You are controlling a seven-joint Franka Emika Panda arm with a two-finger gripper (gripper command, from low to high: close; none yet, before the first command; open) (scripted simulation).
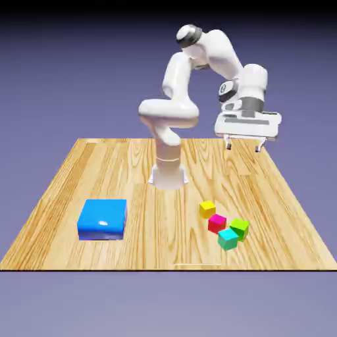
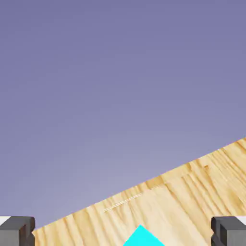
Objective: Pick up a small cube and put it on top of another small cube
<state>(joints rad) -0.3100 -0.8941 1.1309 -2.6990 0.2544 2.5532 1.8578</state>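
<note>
The small yellow cube [image 1: 207, 209] rests on the wooden table [image 1: 99, 171], at the upper left of a tight cluster with a magenta cube [image 1: 217, 224], a green cube [image 1: 239, 228] and a teal cube [image 1: 228, 239]. My gripper [image 1: 243, 145] hangs high above the table's far right part, well behind the cluster, open with nothing between its fingers. In the hand view the two grey fingertips [image 2: 17, 231] sit wide apart at the bottom corners, and a cyan corner [image 2: 143, 238] shows between them on the wood.
A large blue block [image 1: 102, 219] lies on the table toward the exterior view's left. The robot's white base [image 1: 168, 172] stands at the table's middle back. The table's near edge [image 2: 139, 194] runs slanted across the hand view.
</note>
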